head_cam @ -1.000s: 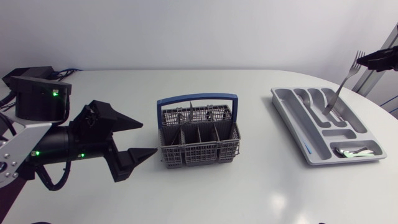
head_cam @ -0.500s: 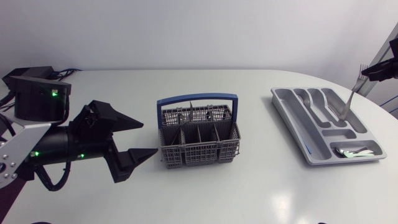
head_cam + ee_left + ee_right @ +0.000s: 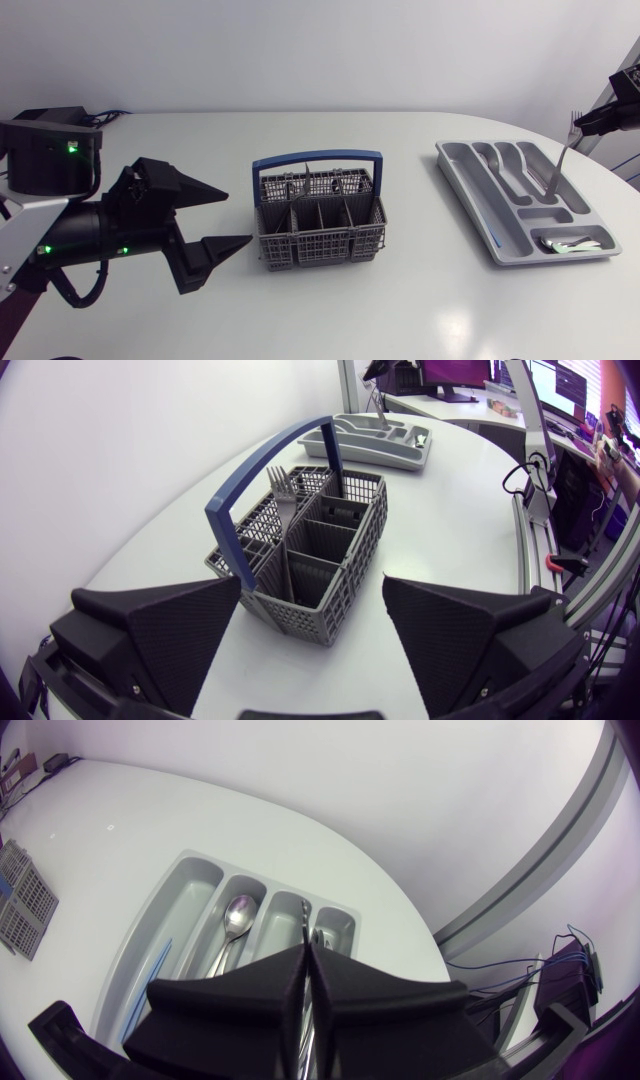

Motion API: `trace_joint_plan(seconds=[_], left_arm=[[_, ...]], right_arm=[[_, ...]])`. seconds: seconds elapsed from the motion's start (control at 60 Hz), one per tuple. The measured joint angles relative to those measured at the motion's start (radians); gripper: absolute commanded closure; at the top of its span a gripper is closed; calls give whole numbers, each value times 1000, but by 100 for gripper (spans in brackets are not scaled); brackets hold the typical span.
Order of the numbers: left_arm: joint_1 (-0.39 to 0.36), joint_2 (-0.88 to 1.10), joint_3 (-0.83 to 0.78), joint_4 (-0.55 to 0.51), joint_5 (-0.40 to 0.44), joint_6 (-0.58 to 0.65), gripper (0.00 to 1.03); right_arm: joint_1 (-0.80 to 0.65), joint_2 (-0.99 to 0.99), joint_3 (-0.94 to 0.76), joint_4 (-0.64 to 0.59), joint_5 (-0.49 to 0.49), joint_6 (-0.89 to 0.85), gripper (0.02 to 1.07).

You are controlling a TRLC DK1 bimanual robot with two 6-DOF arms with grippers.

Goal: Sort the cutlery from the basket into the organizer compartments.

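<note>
Fork (image 3: 558, 165) hangs tilted, tines up, at the upper right of the head view. Its handle end is low over the rightmost long compartment of the grey organizer (image 3: 470, 190). The right end effector (image 3: 590, 122) is pressed together on it near the tines. A spoon (image 3: 237, 915) lies in another compartment. The grey basket (image 3: 318, 225) with a blue handle stands at centre on the white worktop (image 3: 400, 310), with a second fork (image 3: 283, 485) upright inside. The left end effector (image 3: 238, 218), at lower left, is spread wide near the basket and does not touch it.
</note>
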Motion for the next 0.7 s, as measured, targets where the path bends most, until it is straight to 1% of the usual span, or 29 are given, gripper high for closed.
trace_joint_plan(seconds=[0.333,0.6,0.7], left_arm=[[0,-3,0,-6,0,0,5],[0,-3,0,-10,0,0,5],[-2,-3,0,-14,-2,0,5]], right_arm=[[36,47,59,-6,47,0,101],[58,138,155,-71,93,0,101],[66,166,196,-89,129,-1,101]])
